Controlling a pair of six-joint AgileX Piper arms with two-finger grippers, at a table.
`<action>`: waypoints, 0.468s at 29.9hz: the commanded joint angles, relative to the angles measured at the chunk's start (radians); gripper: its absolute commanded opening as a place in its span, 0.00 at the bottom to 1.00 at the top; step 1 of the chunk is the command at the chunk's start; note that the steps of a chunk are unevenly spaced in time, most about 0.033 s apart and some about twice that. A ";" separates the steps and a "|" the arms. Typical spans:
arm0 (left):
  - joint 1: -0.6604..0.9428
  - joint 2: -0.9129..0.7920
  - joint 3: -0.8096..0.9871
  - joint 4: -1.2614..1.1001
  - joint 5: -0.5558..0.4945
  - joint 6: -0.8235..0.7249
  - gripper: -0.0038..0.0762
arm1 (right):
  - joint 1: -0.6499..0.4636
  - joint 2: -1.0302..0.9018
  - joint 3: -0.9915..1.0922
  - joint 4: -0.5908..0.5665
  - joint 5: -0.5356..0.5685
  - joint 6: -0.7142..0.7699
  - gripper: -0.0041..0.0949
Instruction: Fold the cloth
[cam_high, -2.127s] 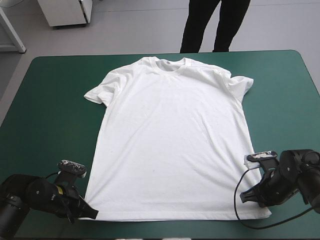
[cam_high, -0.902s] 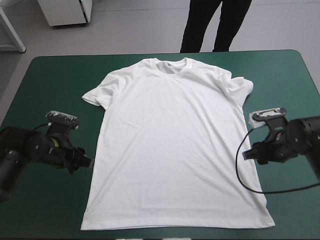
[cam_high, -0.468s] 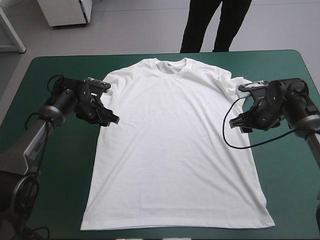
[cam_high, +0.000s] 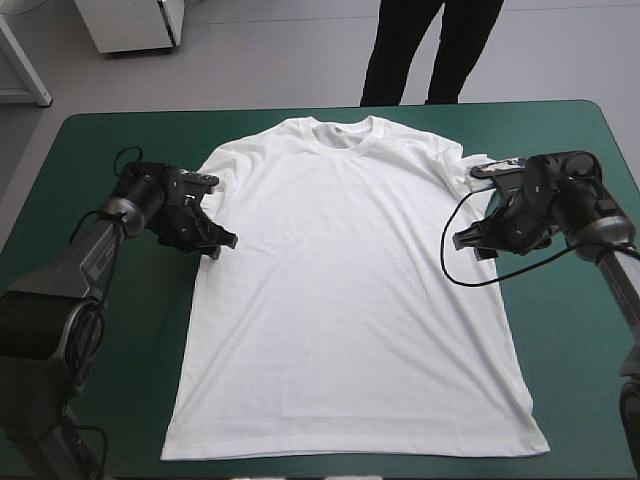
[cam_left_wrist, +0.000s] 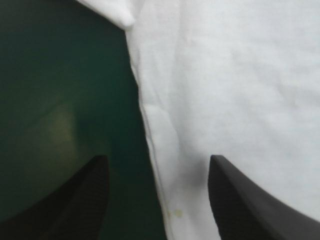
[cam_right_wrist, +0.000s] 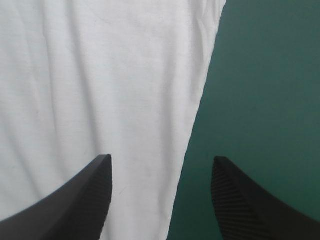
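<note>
Across the middle of the teal-green table (cam_high: 90, 330) you have the white T-shirt (cam_high: 345, 280) spread flat. Its collar points toward the far edge, its hem lies close to the near edge, and both short sleeves are out to the sides. Your left gripper (cam_high: 222, 242) sits low at the shirt's left side edge, just below the left sleeve (cam_left_wrist: 107, 10). Its black fingers (cam_left_wrist: 235, 200) stand wide apart, one over bare cover and the other over white cloth, with the side edge running between them. Your right gripper (cam_high: 465, 240) is at the opposite side edge, just below the right sleeve (cam_high: 462, 165). It is also spread wide and straddles that edge the same way. Neither one grips the cloth.
</note>
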 joint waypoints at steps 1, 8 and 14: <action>0.000 -0.017 -0.031 -0.027 -0.016 0.002 0.56 | -0.002 -0.012 -0.032 -0.002 -0.027 -0.008 0.61; -0.002 0.032 -0.031 -0.075 -0.004 0.019 0.43 | -0.030 0.044 -0.080 -0.001 -0.031 -0.008 0.61; -0.009 0.069 -0.031 -0.123 0.008 0.062 0.14 | -0.094 0.083 -0.177 0.053 -0.022 -0.008 0.60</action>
